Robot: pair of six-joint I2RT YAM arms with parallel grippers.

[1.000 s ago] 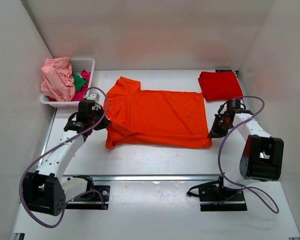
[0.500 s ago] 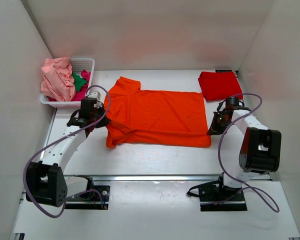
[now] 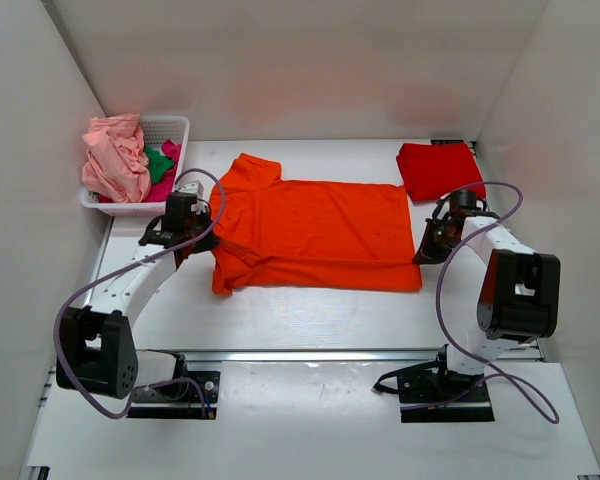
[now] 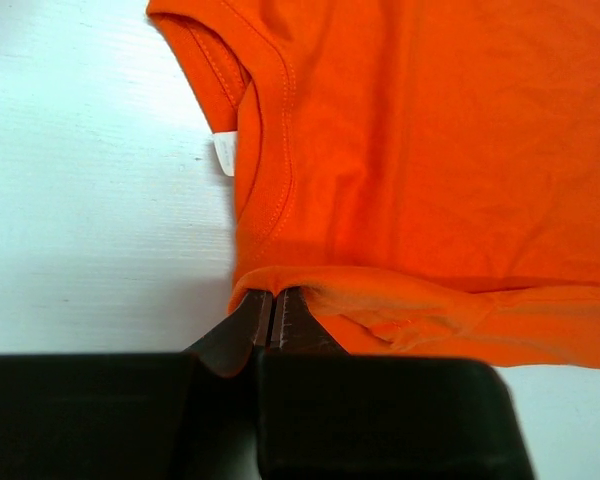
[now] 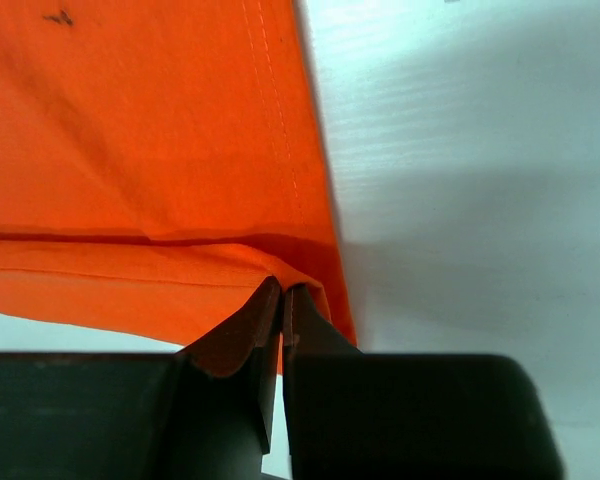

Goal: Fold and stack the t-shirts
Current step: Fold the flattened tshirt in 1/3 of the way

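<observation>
A fixed camera, high on the near side of the orange t-shirt [image 3: 320, 235], looks down on all of it from well off. The wrist cameras peer forward past the left gripper [image 4: 271, 305] and right gripper [image 5: 283, 292], close against the shirt's collar side and hem corner. All three views share the shirt.

arms [image 3: 130, 290] white, joints [image 3: 90, 355] black | cables [image 3: 438, 310] lilac | end effectors [image 4: 270, 318] black | bases [image 3: 185, 385] black

Bright, even light; soft shadows; blurred near foregrounds.
</observation>
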